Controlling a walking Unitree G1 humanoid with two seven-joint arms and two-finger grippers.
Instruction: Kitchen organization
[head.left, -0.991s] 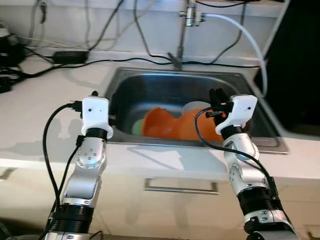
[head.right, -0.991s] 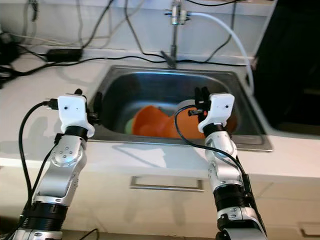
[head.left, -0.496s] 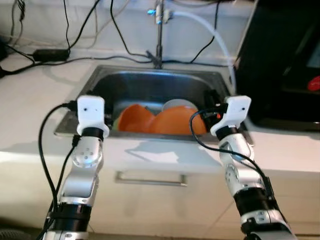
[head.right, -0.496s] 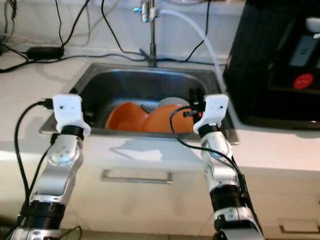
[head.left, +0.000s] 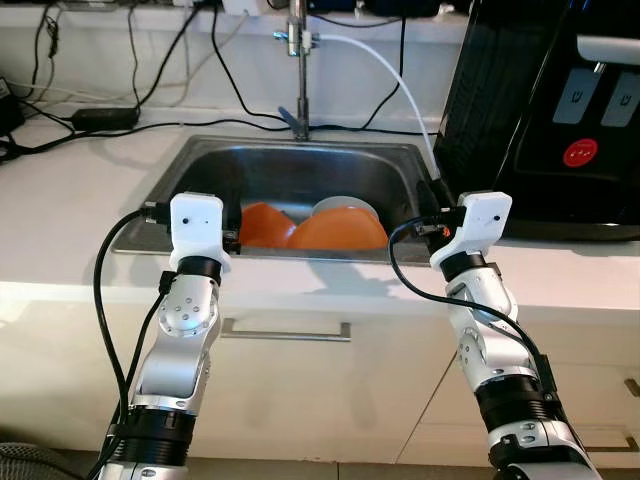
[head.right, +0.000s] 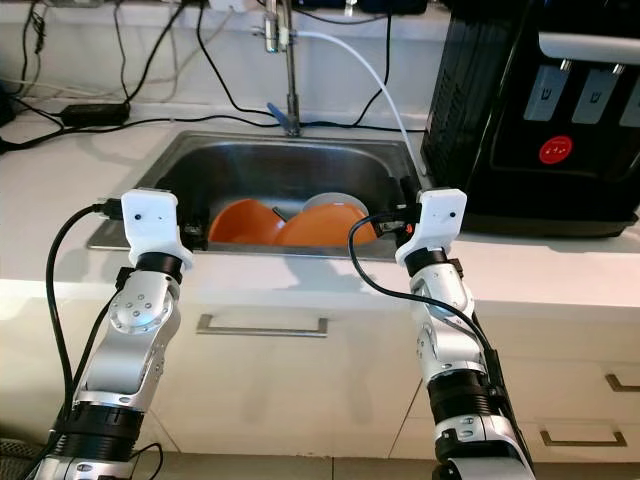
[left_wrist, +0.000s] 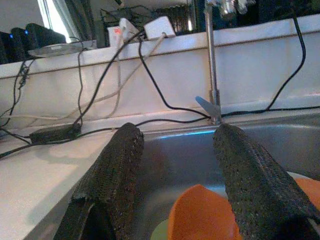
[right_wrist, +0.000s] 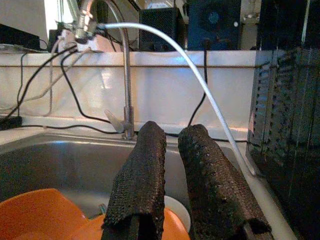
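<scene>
The robot stands at a white counter (head.left: 70, 200) with a steel sink (head.left: 300, 160) set into it. Compared with a second ago the whole view has pulled back and up: the sink now sits further off, cupboard fronts and a drawer handle (head.left: 285, 331) show below the counter edge, and a black appliance (head.left: 545, 110) has come into sight on the right. This reads as the camera moving with the robot, not the dishes shifting.

On the left, the left gripper (left_wrist: 175, 185) hovers at the sink's near left edge, its fingers spread wide apart and holding nothing. In the sink lie two orange bowls (head.left: 300, 228), overlapping, with a pale bowl (head.left: 345, 208) just behind them; they have not been lifted. A tap (head.left: 297, 60) rises behind the sink, a white hose (head.left: 400, 85) curving from it toward the right. On the right, the right gripper (right_wrist: 170, 175) hangs at the sink's near right edge, fingers only slightly parted and empty.

Judging from this, the robot has backed off from the sink without taking a dish, so the tidying of the bowls is still to be done.
</scene>
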